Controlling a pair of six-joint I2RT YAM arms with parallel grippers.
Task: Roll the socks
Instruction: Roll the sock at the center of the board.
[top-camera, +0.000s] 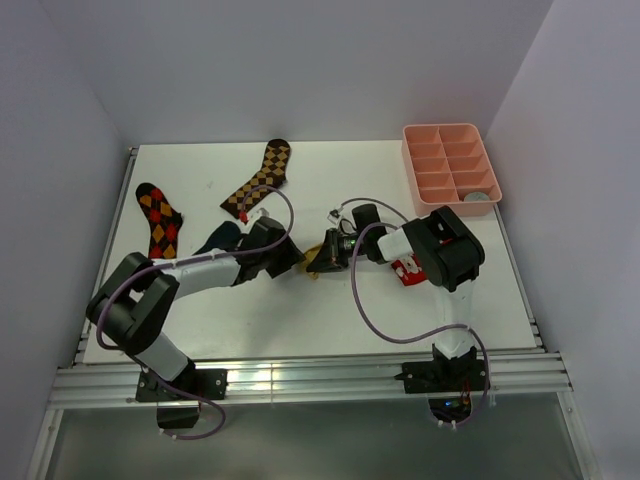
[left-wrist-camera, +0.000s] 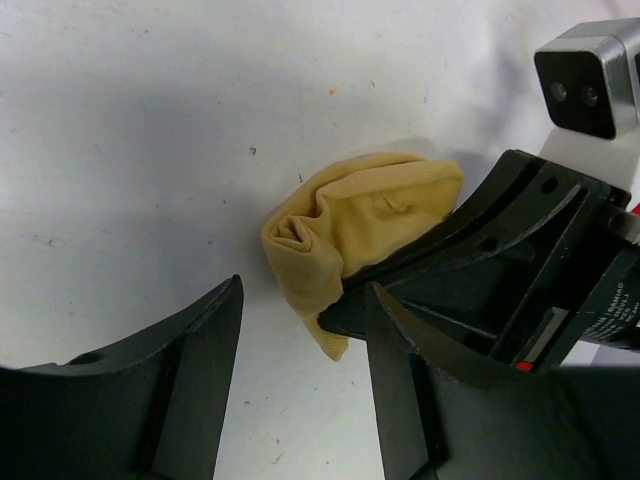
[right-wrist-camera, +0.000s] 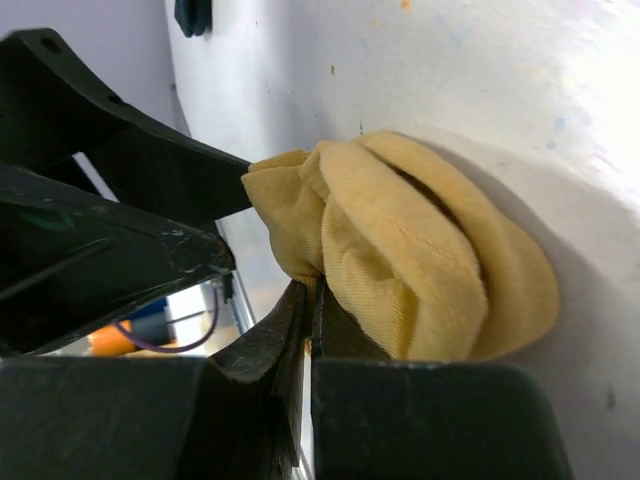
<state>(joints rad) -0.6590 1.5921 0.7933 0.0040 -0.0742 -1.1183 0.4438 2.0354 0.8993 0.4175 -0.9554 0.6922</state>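
The mustard yellow sock (left-wrist-camera: 350, 225) lies bunched and partly rolled on the white table, between the two grippers (top-camera: 318, 263). My right gripper (right-wrist-camera: 315, 290) is shut on a fold at the sock's (right-wrist-camera: 430, 260) edge; it also shows in the top view (top-camera: 326, 250). My left gripper (left-wrist-camera: 300, 350) is open and empty, its fingers just short of the sock's tip; in the top view it is left of the sock (top-camera: 290, 255). The dark navy sock (top-camera: 218, 238) lies beside the left arm. A grey rolled sock (top-camera: 479, 196) sits in the tray.
A pink compartment tray (top-camera: 448, 160) stands at the back right. Two long checkered socks lie at the back left (top-camera: 160, 218) and back middle (top-camera: 260, 178). A red sock with white trim (top-camera: 408, 268) lies under the right arm.
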